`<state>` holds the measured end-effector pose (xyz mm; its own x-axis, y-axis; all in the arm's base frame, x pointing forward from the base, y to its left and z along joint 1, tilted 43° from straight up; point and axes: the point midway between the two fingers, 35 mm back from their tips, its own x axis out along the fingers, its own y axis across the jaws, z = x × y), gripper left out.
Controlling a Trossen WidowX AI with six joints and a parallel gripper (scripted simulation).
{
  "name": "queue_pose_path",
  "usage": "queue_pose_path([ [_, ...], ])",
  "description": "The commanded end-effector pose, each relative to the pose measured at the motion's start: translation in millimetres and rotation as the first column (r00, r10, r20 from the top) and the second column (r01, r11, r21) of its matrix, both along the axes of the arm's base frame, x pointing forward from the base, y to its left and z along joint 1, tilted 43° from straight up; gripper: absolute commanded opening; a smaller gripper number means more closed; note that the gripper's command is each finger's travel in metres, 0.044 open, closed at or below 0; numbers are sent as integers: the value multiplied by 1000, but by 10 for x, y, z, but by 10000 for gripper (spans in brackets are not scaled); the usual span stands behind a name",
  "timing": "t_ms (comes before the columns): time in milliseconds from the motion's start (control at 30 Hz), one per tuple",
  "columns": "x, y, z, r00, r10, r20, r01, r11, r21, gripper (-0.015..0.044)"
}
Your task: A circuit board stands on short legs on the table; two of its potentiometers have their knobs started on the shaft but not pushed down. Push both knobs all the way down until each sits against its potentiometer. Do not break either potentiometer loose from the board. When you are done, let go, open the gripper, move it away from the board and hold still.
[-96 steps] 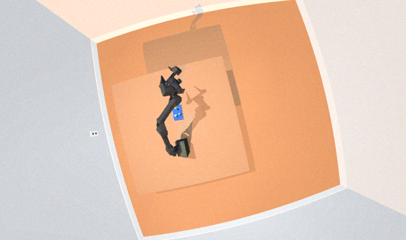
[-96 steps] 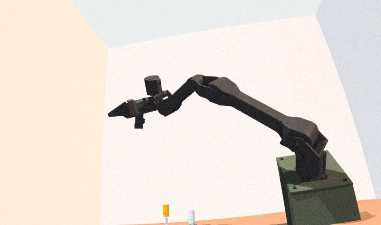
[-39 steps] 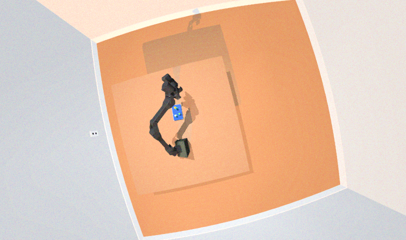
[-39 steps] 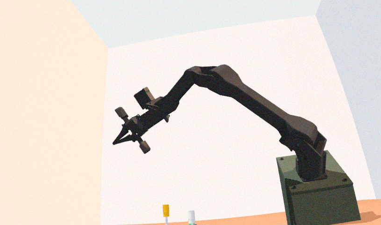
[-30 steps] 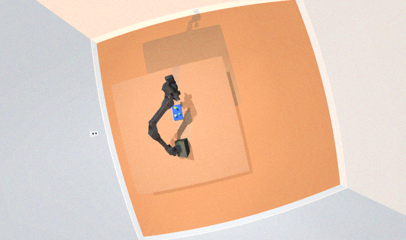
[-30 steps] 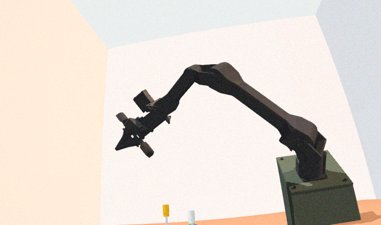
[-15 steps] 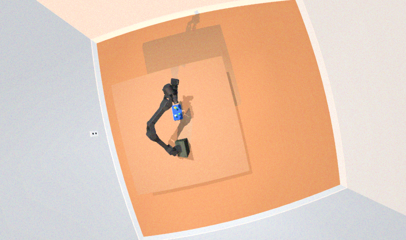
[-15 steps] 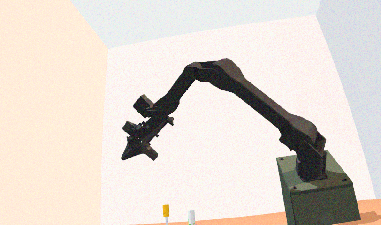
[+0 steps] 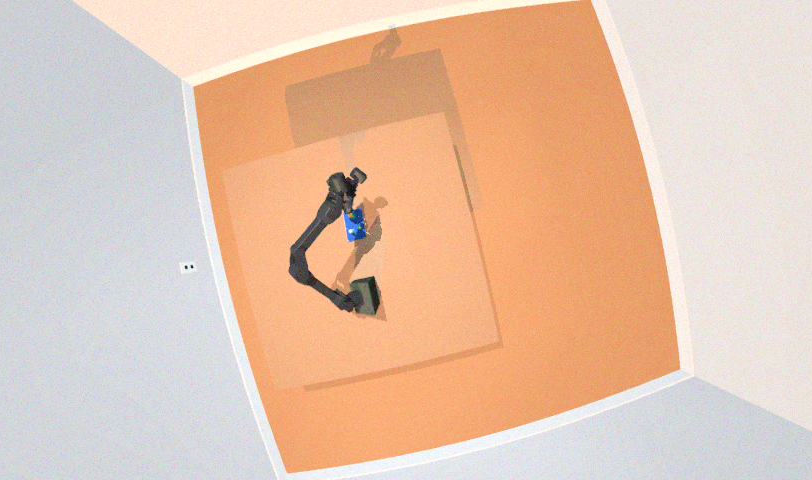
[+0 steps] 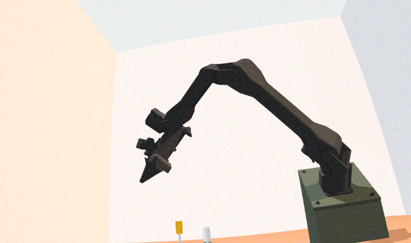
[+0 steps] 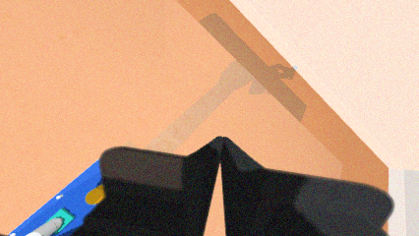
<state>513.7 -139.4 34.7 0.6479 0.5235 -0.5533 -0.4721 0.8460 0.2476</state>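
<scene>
My gripper (image 9: 348,211) (image 10: 141,181) (image 11: 221,141) is shut and empty, its tips pointing down and outward. In the exterior view it hangs well above the knobs. The blue circuit board (image 9: 356,237) (image 11: 75,189) is beneath it in the overhead view and at the wrist view's lower left, partly hidden by a finger. A yellow knob (image 10: 178,227) stands high on a thin pale shaft. A white knob (image 10: 206,234) stands to its right, with green just below. In the wrist view, a pale cylinder rises from a teal potentiometer (image 11: 65,216). Seating depths are unclear.
The arm's dark green base box (image 9: 364,296) (image 10: 347,223) stands on the table (image 9: 434,285). The arm arches from it to the gripper. The arm's shadow falls beside the board. Room walls surround the scene.
</scene>
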Motion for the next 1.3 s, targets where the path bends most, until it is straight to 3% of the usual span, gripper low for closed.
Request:
queue_pose_path([
  [0,-130,110,-50,989,-60,-135,72,993,88,0],
  [633,-637,484,-214,751,-189,-632,430,867,253,0],
  [1267,-1227,843,-279,257,-173,-951,759,646,87,0],
])
